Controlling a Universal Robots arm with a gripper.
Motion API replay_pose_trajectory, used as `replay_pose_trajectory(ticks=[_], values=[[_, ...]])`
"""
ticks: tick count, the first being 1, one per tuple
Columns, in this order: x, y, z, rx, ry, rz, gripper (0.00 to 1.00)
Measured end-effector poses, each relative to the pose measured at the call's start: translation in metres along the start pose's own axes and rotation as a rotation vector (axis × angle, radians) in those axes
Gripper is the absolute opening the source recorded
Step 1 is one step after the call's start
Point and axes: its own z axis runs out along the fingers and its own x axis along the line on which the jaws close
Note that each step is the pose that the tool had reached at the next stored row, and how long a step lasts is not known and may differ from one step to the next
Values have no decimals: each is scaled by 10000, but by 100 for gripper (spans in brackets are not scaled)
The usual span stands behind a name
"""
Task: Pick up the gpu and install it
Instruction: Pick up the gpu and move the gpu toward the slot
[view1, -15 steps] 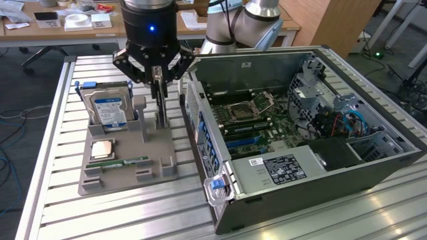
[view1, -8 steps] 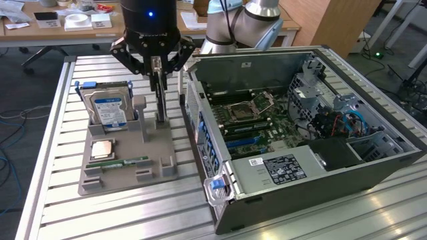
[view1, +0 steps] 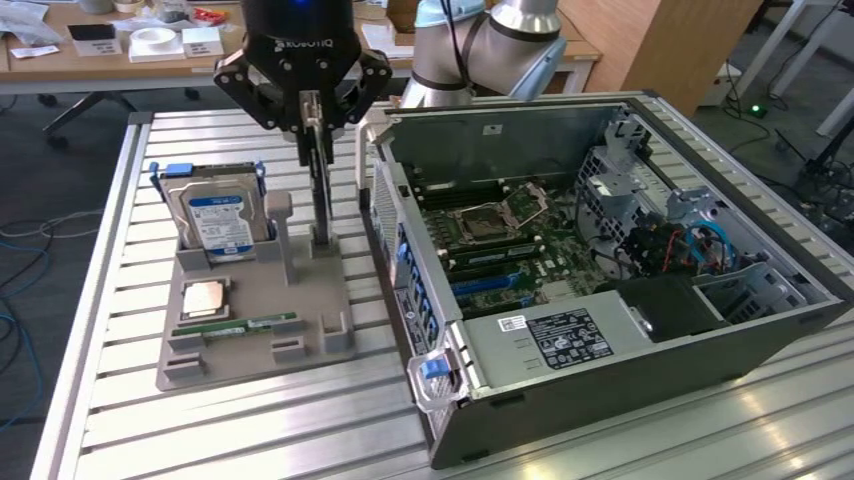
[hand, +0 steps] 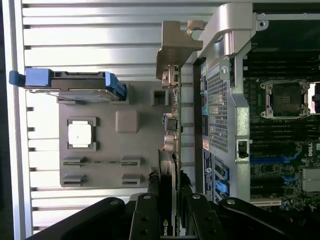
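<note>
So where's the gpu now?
The gpu stands on edge in the gripper, at the gray holder, between hard drive and computer case, exterior view's left.

Exterior view high, oblique, wrist view straight down, sharing fixture (view1: 247, 350)

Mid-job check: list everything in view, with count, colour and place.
gpu: one, dark, upright on edge in the holder.
hard drive: one, silver with blue label, upright in the holder.
processor chip: one, silver, flat on the holder.
memory stick: one, green, on edge in the holder.
holder: one, grey, on the table.
computer case: one, grey, open, exterior view's right.
table: one, silver slats, under everything.
arm: one, silver, behind the case.
gripper: one, black, shut on the gpu's top.
</note>
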Motion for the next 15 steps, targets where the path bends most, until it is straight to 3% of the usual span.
replay_pose_trajectory(ticks=[7,15], values=[[-3,6,-122,0,-1,0,26],[-4,9,-196,0,0,0,26]])
